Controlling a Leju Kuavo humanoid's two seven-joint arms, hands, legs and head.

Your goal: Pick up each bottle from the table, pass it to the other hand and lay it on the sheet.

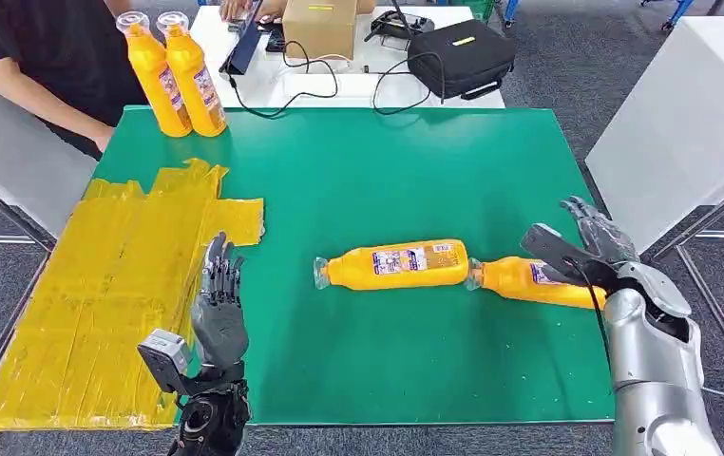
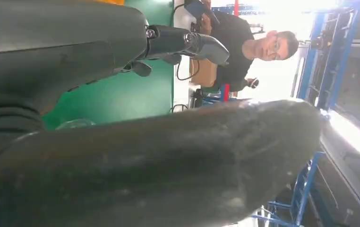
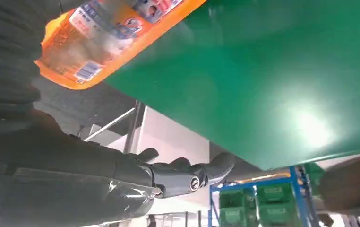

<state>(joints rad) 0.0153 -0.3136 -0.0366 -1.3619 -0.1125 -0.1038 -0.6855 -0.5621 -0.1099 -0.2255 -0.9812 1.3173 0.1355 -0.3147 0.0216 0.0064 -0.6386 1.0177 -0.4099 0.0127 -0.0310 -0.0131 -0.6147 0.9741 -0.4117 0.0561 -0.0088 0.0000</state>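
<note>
Lying end to end, left-right: bottle [image 1: 396, 265], second bottle [image 1: 539, 282].

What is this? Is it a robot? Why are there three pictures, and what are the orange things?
Yes, a robot. The big picture looks down from its head; the other two come from cameras at its wrists. On the green table two orange bottles lie down and two stand at the far edge. The yellow sheet is where bottles go. The left hand is open and empty. The right hand is at the nearest bottle; it does not grip it yet.
</note>
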